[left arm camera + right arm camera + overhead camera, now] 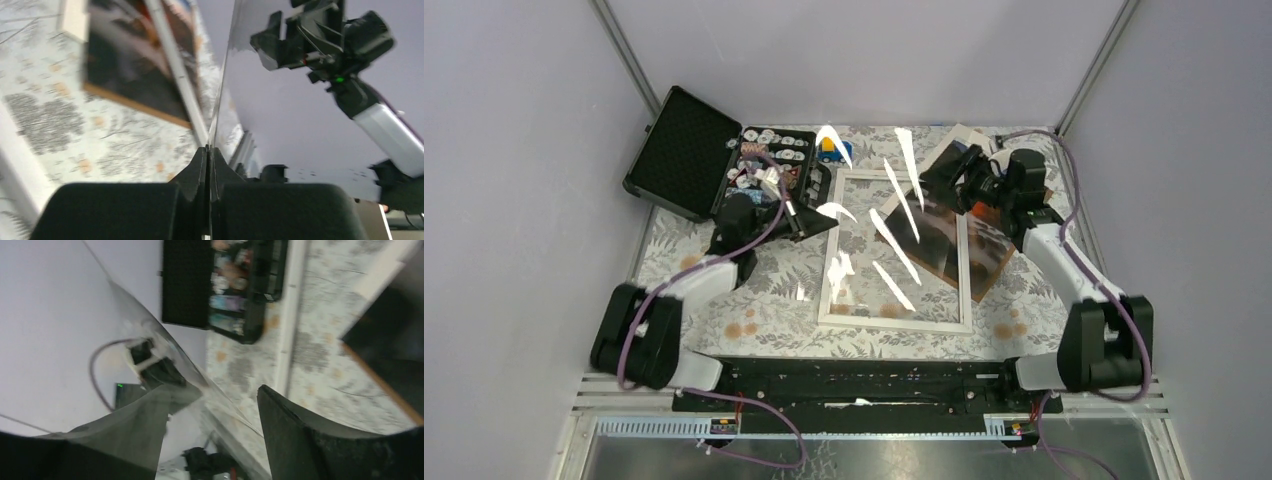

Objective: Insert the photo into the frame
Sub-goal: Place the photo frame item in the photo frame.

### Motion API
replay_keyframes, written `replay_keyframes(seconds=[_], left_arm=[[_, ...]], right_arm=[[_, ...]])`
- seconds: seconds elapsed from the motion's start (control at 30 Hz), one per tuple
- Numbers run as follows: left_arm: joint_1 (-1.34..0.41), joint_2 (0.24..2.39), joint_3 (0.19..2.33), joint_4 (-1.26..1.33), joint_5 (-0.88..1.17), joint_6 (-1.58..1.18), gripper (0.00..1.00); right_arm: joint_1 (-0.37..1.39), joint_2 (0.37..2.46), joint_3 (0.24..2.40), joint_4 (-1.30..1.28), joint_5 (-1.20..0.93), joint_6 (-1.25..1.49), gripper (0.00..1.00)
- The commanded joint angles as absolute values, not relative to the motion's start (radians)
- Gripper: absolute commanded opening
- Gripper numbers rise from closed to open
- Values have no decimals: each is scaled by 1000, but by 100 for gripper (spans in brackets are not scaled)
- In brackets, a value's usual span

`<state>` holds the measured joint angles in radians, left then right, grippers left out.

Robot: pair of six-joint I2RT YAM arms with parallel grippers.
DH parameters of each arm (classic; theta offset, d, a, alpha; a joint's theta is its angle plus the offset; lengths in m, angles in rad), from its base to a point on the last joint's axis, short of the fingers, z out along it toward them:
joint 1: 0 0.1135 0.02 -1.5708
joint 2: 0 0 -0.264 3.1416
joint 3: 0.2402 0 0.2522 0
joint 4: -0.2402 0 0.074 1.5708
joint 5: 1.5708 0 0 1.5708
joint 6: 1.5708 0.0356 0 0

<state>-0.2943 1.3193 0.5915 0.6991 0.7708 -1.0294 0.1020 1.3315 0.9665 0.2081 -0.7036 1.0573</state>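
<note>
A clear pane point(270, 115) held tilted above the frame point(894, 322)
The left fingers point(199, 172) pinch its edge shut; the right fingers point(300, 440) stand parted beside it; the photo point(989, 255) lies under the frame's right rail.

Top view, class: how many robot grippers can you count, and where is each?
2. The left gripper, shut on a clear sheet, is beside the frame's left side. The right gripper is open near the frame's far right corner, above the photo. None hidden.
</note>
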Motion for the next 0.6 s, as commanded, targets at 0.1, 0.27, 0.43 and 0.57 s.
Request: replay_keyframes(seconds=[0.1, 0.27, 0.43, 0.57], left_arm=[[-341, 1697, 825, 447, 735, -848, 0], [-369, 1831, 862, 483, 716, -929, 0], [-392, 1867, 860, 506, 692, -959, 0], [-403, 1884, 873, 531, 692, -980, 0]], right_arm=[[96, 1563, 952, 165, -638, 728, 74], [60, 1690, 1002, 111, -605, 665, 75], [6, 1823, 1077, 76, -679, 627, 71], [-35, 1860, 1120, 44, -689, 603, 70]])
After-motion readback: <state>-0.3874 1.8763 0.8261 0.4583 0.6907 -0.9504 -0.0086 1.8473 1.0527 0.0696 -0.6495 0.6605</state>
